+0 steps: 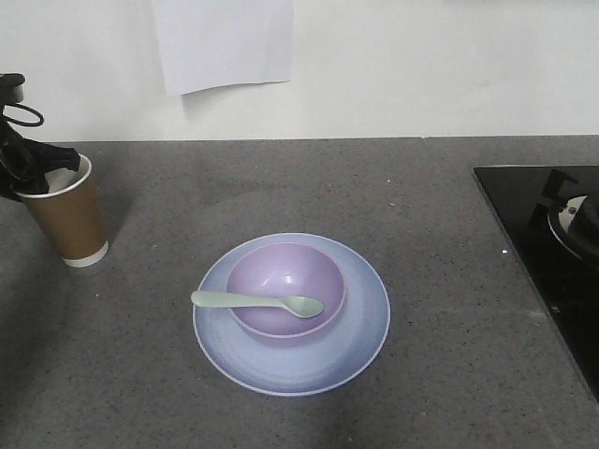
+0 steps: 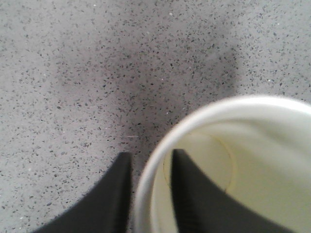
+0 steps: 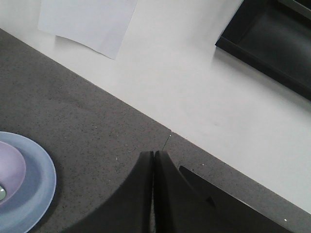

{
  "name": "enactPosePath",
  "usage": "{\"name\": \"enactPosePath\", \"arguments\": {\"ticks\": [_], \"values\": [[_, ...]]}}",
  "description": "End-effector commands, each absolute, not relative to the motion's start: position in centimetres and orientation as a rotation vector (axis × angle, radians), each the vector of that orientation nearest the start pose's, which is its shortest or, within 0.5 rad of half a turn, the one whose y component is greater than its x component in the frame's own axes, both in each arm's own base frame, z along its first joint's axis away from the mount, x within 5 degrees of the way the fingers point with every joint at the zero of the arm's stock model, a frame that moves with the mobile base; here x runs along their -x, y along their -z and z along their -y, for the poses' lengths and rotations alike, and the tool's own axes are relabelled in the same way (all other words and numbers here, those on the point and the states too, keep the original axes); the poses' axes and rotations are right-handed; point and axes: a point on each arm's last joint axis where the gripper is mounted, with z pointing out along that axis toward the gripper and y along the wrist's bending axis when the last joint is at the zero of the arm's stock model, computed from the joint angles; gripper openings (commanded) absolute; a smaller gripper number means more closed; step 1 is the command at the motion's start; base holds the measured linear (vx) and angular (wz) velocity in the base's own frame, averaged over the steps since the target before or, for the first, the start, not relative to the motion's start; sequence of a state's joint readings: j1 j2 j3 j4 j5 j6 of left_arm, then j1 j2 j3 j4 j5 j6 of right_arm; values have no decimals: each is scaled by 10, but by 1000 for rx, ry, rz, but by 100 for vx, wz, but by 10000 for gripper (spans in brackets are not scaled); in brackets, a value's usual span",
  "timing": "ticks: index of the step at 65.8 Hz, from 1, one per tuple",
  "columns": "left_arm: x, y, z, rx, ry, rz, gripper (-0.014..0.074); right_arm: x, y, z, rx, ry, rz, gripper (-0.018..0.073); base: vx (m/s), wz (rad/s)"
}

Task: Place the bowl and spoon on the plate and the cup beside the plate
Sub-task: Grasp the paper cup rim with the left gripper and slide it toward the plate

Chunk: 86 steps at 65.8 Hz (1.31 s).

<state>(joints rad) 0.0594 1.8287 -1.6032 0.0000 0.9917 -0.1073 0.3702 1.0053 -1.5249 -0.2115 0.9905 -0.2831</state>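
At the frame's left edge, my left gripper (image 1: 42, 173) pinches the tall brown paper cup's (image 1: 67, 215) rim, 1 finger inside; light, probably crushable. My right gripper (image 3: 153, 194) is closed, empty.

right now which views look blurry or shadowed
Left wrist view: cup rim and the left gripper's fingers are soft, too near the lens, with a dark shadow on the speckled counter. Front view: sharp, even light, soft shadow beside the plate. Right wrist view: the right gripper is dark, slightly blurred.
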Motion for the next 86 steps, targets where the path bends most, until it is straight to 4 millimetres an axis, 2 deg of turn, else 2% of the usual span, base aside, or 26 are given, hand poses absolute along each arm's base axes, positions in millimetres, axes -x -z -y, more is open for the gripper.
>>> {"name": "enactPosePath", "arguments": {"ticks": [1,3,14,25,33,39,46,52,65,70,86], "values": [[-394,-317,-22,224,34,-2600,14,-151,-522,-40,593,201,-1761,-5,0,0],[-394,-318,-22,221,35,-2601,-8,-151,-522,-40,593,201,-1761,-5,0,0],[-384,-333,-17,143,82,-2590,-8,-151,-522,-41,592,199,-1762,-5,0,0],[-362,-362,-4,73,245,-2548,-7,-151,-522,-42,592,183,-1763,-5,0,0],[-344,-383,6,-38,338,-2511,-7,-151,-522,-42,585,161,-1767,-5,0,0],[-334,-390,9,-75,376,-2521,-7,-151,-522,-42,576,154,-1771,-5,0,0],[-330,-386,16,-113,394,-2574,-7,-151,-522,-42,563,146,-1774,-5,0,0],[-327,-374,28,-160,417,-2618,-7,-151,-522,-42,560,143,-1775,-5,0,0],[-320,-329,62,-304,448,-2702,-7,-151,-521,-42,558,141,-1781,-5,0,0],[-319,-317,68,-314,447,-2705,-7,-150,-521,-42,559,142,-1788,-5,0,0],[-318,-310,74,-319,449,-2705,-7,-150,-518,-41,565,149,-1817,-5,0,0]]}}
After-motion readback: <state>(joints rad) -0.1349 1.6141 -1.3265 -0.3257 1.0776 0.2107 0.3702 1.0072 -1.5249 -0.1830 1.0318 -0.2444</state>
